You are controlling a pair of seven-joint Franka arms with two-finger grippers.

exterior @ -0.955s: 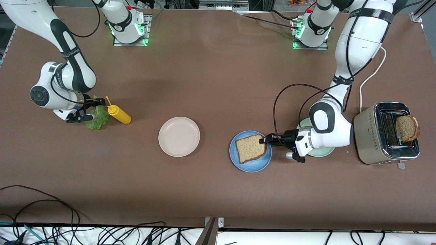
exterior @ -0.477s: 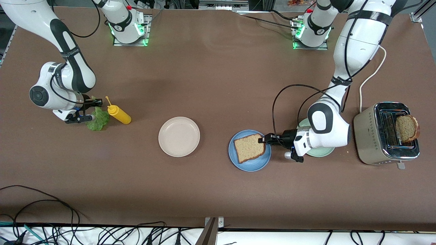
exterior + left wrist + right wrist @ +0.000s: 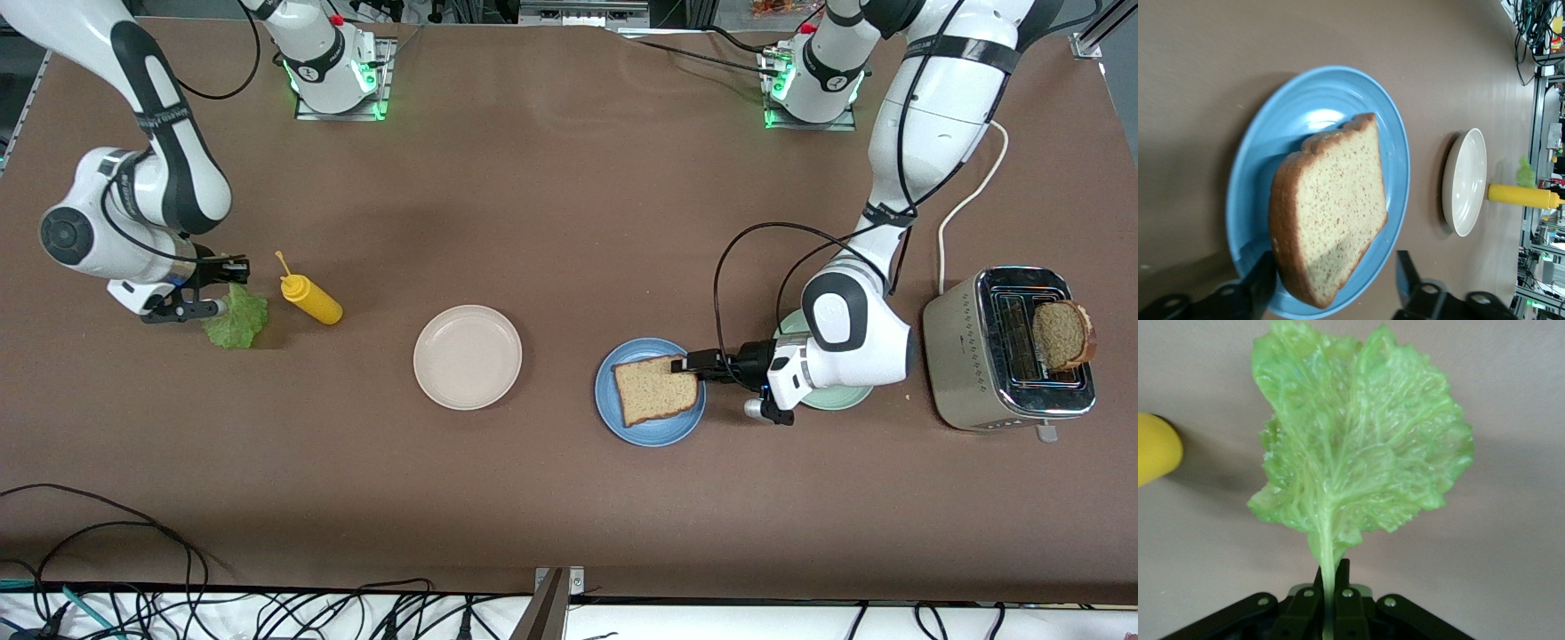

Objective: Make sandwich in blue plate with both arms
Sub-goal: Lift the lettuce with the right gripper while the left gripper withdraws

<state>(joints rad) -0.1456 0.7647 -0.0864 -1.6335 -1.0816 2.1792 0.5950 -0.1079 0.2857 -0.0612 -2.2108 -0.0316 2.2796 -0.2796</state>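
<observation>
Both grippers are busy. Left gripper has its fingers spread at the corner of the bread slice, which lies on the blue plate. Right gripper is pinched on the stem of the lettuce leaf, beside the yellow bottle near the right arm's end of the table.

A brown wholegrain bread slice lies on the round light-blue plate, while a ruffled green lettuce leaf hangs pinched by its stem in the right pincer.
</observation>
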